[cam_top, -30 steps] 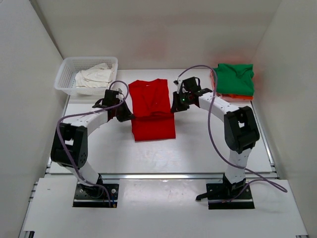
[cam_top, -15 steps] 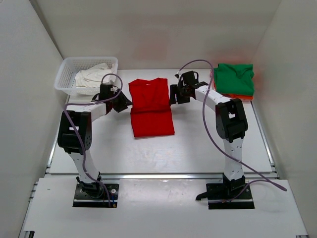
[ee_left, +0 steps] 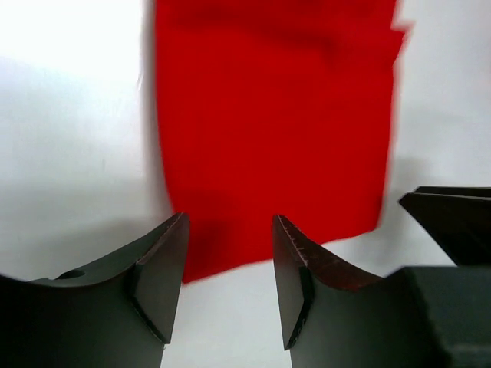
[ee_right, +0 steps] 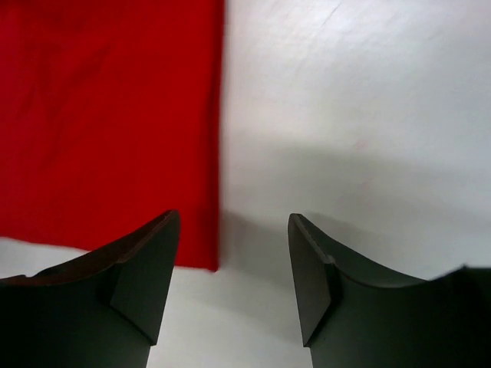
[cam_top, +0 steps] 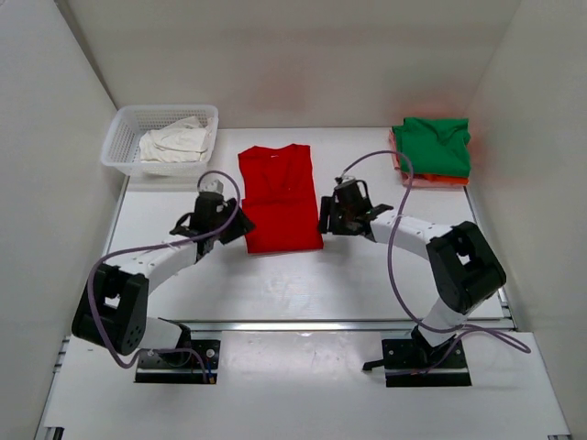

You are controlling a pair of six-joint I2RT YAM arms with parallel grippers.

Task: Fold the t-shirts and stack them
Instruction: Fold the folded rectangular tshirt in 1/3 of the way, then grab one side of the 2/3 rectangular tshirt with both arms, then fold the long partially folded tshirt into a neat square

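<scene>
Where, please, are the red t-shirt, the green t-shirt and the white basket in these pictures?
red t-shirt (cam_top: 280,197): top external view, middle of its folded body.
green t-shirt (cam_top: 434,144): top external view, centre of its upper face.
white basket (cam_top: 115,139): top external view, its left mesh wall.

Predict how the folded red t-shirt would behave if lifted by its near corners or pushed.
Probably floppy: the red t-shirt lies flat as thin folded cloth, so its middle would likely sag when lifted. A push across the table would probably bunch it rather than slide it whole.
</scene>
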